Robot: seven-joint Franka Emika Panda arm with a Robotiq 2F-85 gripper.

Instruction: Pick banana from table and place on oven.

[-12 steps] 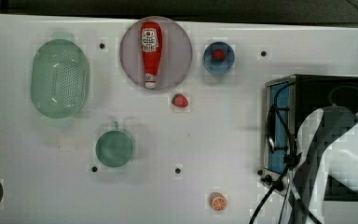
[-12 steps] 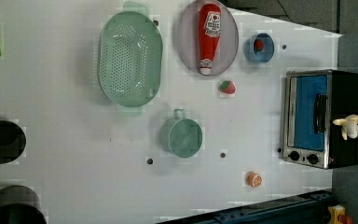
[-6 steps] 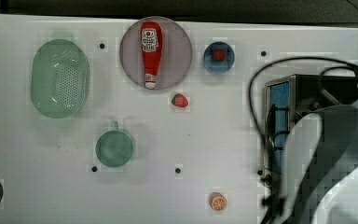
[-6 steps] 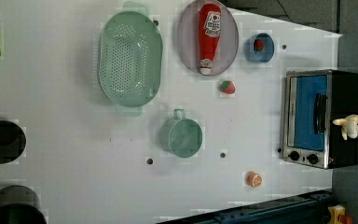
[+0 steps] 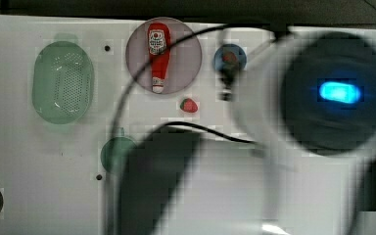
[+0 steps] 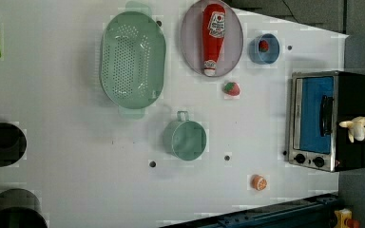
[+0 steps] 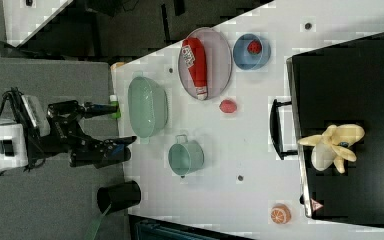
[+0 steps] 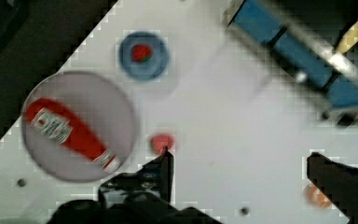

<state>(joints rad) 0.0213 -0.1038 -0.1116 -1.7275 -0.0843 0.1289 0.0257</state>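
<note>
The pale yellow banana [image 6: 356, 128] lies on the black top of the oven [image 6: 313, 118], with nothing holding it; in the right view the banana [image 7: 332, 146] rests near the front edge of the oven [image 7: 350, 80] above the door handle. The white table [image 6: 66, 142] carries the oven at the left view's right. My gripper [image 7: 111, 125] is open and empty at the right view's left, far from the oven. In the wrist view the gripper [image 8: 242, 172] hangs high over the table with its fingers spread wide. In the top view the arm [image 5: 323, 93] covers the oven.
A red ketchup bottle [image 6: 213, 38] lies on a grey plate. A green colander [image 6: 132, 59], a green cup [image 6: 185, 138], a strawberry [image 6: 231, 88], an orange slice [image 6: 258, 182] and a blue bowl [image 6: 264, 48] stand on the table. Black containers [image 6: 2, 144] sit at the left view's left.
In the top view the arm has swung up towards the camera and across the right half, now covering the oven. The banana has stayed on the oven.
</note>
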